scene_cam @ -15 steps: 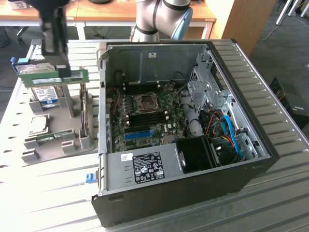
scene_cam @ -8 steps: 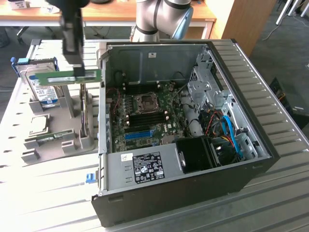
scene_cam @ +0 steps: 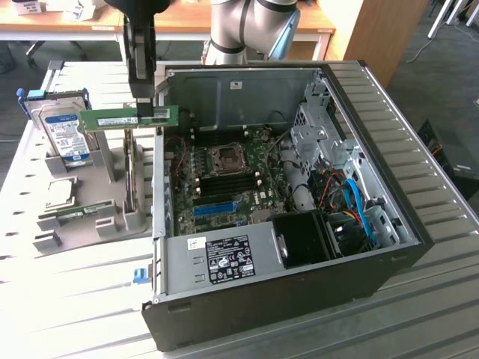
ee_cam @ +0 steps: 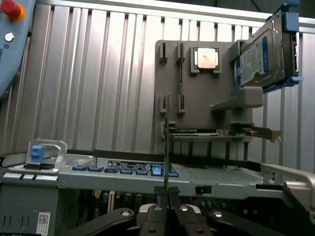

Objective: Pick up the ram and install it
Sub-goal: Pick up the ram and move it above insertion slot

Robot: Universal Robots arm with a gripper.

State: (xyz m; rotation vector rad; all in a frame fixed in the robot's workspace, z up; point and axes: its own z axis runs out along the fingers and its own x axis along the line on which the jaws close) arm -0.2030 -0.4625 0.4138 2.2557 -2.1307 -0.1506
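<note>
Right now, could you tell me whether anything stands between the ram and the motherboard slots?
Nothing visible blocks it. The tool holds the ram above the case wall, and the memory slots lie uncovered; only that wall's rim sits beneath.

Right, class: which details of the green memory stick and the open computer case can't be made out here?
Long green circuit-board ram: edge-on in the wrist view, so its chips are hidden.
Its label print: too small in the exterior view.
Dark motherboard memory slots: exterior view, too small to see the contacts inside.
Grey robot arm: cut off by the exterior view's top edge.
</note>
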